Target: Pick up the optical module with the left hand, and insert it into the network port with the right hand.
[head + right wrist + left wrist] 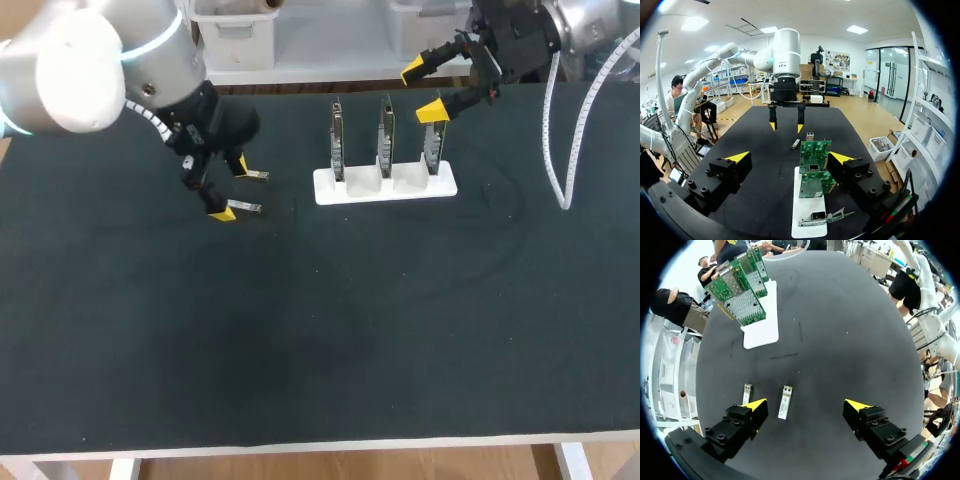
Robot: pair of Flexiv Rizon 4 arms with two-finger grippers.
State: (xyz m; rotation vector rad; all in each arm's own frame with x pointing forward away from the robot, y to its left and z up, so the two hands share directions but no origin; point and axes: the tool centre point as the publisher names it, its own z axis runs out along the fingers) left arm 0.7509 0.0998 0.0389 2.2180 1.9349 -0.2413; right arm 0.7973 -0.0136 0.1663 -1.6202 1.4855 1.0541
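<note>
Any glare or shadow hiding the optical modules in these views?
Head view: both optical modules glint bright against the dark mat. Left wrist view: evenly lit, both plain by the left claw. Right wrist view: small, unshaded.

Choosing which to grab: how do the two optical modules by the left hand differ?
The inner optical module lies between the open left hand's fingers and shows whole; the outer optical module lies ahead of one yellow tip, its near end at that tip. Both lie flat, silver, untouched.
</note>
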